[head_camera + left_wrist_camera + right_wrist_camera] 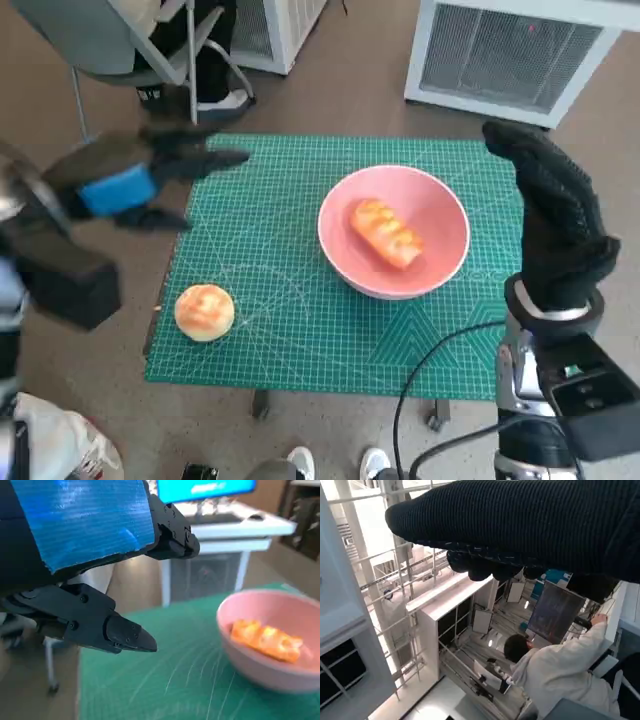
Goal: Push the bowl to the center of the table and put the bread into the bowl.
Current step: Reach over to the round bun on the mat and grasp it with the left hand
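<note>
tabletop (300, 330): green cutting mat covers it; carries the bowl and a loose round bun.
bowl (440, 255): pink, upright, sits a bit toward 3 o'clock of the mat's middle, roughly central front-to-back. push step looks done or nearly so, imo.
right hand (555, 225): black glove, raised at the 3 o'clock edge, high above the table and well clear of the bowl afaict. fingers extended and close together, holding nothing. right wrist view shows only the glove and a person in a pale top at a screen, so no more detail on the fingers.
left hand (135, 180): blue-taped back, blurred, hovering over the mat's 10 o'clock corner, well apart from the bowl. fingers (125, 635) spread, empty.
bread (385, 232): long orange loaf lying inside the bowl, angled; left wrist view shows it resting on the bowl floor. placing step looks done for this one.
round bun (204, 311): on the mat near 8 o'clock, untouched. task says "the bread", so prob. needed too; can't be sure.
left to do: likely pick up the round bun and put it in the bowl.
</note>
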You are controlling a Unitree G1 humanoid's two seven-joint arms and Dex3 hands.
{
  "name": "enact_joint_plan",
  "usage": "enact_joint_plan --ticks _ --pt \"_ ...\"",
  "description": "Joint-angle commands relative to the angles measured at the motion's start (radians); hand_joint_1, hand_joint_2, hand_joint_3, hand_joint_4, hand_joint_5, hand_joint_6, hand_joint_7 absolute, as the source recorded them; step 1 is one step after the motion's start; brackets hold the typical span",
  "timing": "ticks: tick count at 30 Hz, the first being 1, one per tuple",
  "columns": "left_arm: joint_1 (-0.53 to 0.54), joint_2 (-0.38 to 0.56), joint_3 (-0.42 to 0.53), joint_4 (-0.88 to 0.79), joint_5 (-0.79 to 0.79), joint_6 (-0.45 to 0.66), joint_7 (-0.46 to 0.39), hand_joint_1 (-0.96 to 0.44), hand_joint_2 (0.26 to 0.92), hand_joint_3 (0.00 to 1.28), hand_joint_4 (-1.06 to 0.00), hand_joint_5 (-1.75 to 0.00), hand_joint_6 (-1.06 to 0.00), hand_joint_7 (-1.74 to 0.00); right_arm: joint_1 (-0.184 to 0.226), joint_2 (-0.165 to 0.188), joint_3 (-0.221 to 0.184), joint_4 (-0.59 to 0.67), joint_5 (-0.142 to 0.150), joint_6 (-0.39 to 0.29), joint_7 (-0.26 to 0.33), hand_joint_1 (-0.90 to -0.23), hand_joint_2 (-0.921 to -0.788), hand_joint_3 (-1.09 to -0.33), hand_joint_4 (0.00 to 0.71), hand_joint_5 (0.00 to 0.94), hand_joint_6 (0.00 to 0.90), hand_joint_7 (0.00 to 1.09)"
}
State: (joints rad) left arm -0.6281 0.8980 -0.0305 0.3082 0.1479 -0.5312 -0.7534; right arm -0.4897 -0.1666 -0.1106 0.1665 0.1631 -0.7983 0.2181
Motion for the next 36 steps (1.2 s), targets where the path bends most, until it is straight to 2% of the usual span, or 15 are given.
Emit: enact_joint_plan --ticks 1,7,15,24,36 --pt "0.104 0.023 0.038 -0.039 -0.069 -0.002 -0.026 -0.24 0.869 0.01 -0.28 -0.01 -0.41 -0.01 0.011 -0.005 0.002 0.011 0.015 0.004 0.016 -0.459 -0.921 -0.594 0.427 0.005 0.112 0.61" --pt "0.214 0.027 0.059 -0.075 -0.101 0.002 -0.035 -0.25 0.884 0.02 -0.28 0.00 -0.40 -0.01 0.008 -0.008 0.001 0.023 0.020 0.004 0.027 -0.461 -0.921 -0.596 0.427 0.004 0.104 0.61" --pt "0.289 0.017 0.040 -0.101 -0.075 0.038 -0.036 -0.22 0.889 0.01 -0.28 0.00 -0.40 0.00 0.011 -0.013 0.000 0.020 0.024 0.009 0.036 -0.468 -0.921 -0.596 0.426 0.003 0.093 0.61" --pt "0.312 -0.004 -0.009 -0.088 -0.018 0.066 -0.026 -0.17 0.888 0.01 -0.28 0.00 -0.39 0.00 0.019 -0.015 0.001 0.004 0.020 0.024 0.032 -0.468 -0.921 -0.599 0.426 0.002 0.089 0.62" --pt "0.292 -0.043 -0.092 -0.061 0.073 0.139 -0.027 -0.10 0.882 0.01 -0.29 0.00 -0.37 0.00 0.027 -0.019 -0.002 -0.003 0.021 0.030 0.033 -0.469 -0.921 -0.597 0.426 0.002 0.085 0.62"
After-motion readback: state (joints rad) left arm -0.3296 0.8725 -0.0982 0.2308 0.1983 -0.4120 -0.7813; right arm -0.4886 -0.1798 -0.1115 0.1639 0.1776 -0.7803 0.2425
